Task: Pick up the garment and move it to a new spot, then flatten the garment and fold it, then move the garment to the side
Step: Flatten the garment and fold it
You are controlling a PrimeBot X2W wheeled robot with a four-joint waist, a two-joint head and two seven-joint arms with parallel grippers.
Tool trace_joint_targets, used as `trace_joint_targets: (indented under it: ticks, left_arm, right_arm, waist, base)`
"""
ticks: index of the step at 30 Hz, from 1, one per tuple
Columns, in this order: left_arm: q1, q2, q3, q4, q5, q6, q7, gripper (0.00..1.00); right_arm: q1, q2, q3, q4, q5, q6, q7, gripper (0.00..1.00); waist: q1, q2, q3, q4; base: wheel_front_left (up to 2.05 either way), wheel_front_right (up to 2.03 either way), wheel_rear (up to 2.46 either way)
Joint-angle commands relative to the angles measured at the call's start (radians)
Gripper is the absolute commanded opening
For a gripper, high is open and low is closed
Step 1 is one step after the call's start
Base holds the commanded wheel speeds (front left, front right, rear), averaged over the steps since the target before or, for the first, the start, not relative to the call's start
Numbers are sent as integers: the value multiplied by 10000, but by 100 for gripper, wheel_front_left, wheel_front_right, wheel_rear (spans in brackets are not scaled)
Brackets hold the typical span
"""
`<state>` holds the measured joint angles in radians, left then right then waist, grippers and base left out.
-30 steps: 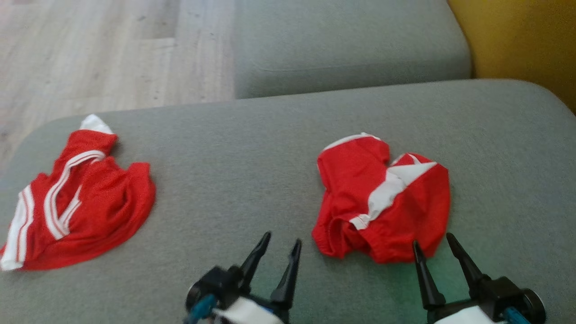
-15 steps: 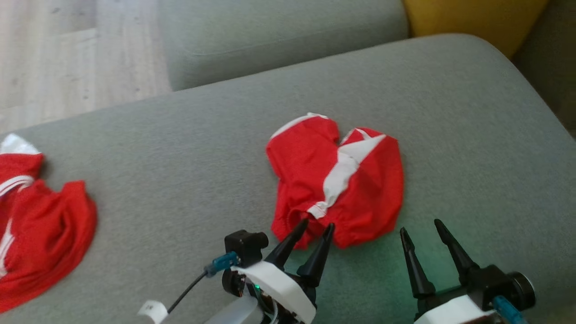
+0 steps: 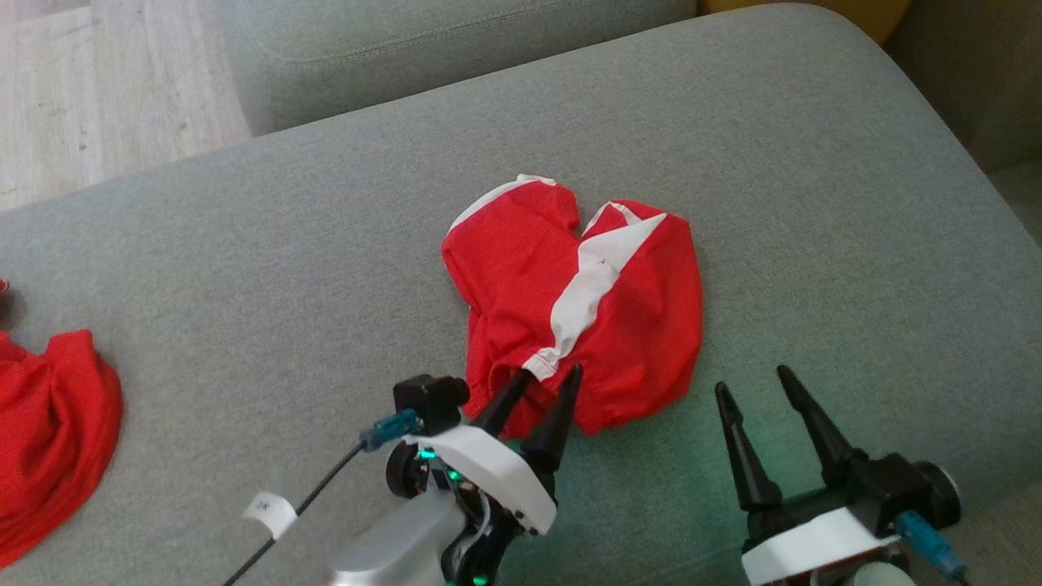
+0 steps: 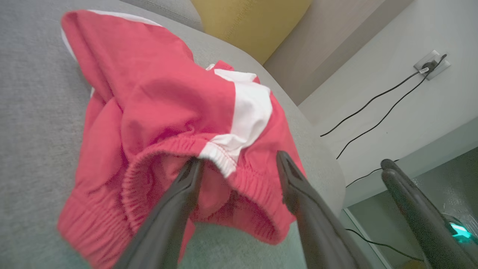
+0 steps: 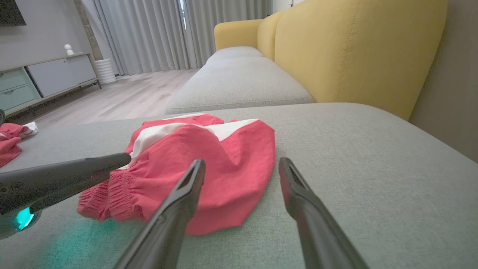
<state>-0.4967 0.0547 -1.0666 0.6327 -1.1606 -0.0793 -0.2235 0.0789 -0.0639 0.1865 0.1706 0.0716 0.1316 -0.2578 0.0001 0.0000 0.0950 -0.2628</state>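
Note:
The garment (image 3: 602, 309) is a crumpled pair of red shorts with a white stripe, lying mid-cushion on the grey sofa seat (image 3: 244, 268). My left gripper (image 3: 551, 372) is open, its tips at the near elastic waistband. In the left wrist view the left gripper (image 4: 238, 157) spans the gathered waistband of the garment (image 4: 168, 101) without clamping it. My right gripper (image 3: 751, 378) is open just right of the shorts' near edge, over bare cushion. In the right wrist view the right gripper (image 5: 242, 160) points at the right edge of the garment (image 5: 224, 149).
A second red garment (image 3: 49, 423) with white trim lies at the seat's far left. Behind are another grey cushion (image 3: 407, 49) and wooden floor (image 3: 81, 81). The yellow sofa back (image 5: 354, 48) rises on the right, where the cushion's edge drops off.
The head camera has turned, shifting the whole scene left. My left gripper has moved right, from bare cushion up to the shorts' waistband. The right gripper has moved a little to the right, open.

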Motion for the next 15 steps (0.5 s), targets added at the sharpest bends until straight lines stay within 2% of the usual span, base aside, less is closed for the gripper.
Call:
trace_joint_targets:
  ticks: [1,5,6,7,8,9,15]
  left_arm:
    - [-523,-45,157,-107,-131,6,-175,100]
    - [-720,-45,38,78,-435,-5,-271,100]
    - [-760,-45,14,122,-505,-9,-290,96]
    - [-796,-45,-15,166,-565,-12,-306,67]
    - [-826,-45,-44,208,-619,-14,-319,41]
    - [-858,-45,-84,250,-656,-13,-331,1]
    - [-1180,-45,-216,420,-545,-29,-373,0]
  right_arm:
    - [-371,-94,119,-403,78,-9,-40,100]
    - [-351,-44,-85,-557,131,-9,-40,100]
    - [-347,-37,-107,-558,87,-9,-40,100]
    - [-344,-29,-120,-557,53,-9,-40,100]
    - [-338,-21,-125,-553,28,-9,-40,100]
    - [-334,-13,-129,-545,-7,-9,-40,100]
    - [-314,55,-255,-510,-17,-9,-40,100]
  waist:
    - [-1,0,19,-30]
    - [-1,0,11,-69]
    - [-1,0,8,-76]
    - [-1,0,4,-83]
    - [-1,0,-2,-89]
    - [-1,0,-5,-98]
    - [-1,0,-56,-208]
  base:
    - [0,0,0]
    - [0,0,0]
    - [0,0,0]
    - [0,0,0]
    - [0,0,0]
    - [0,0,0]
    - [0,0,0]
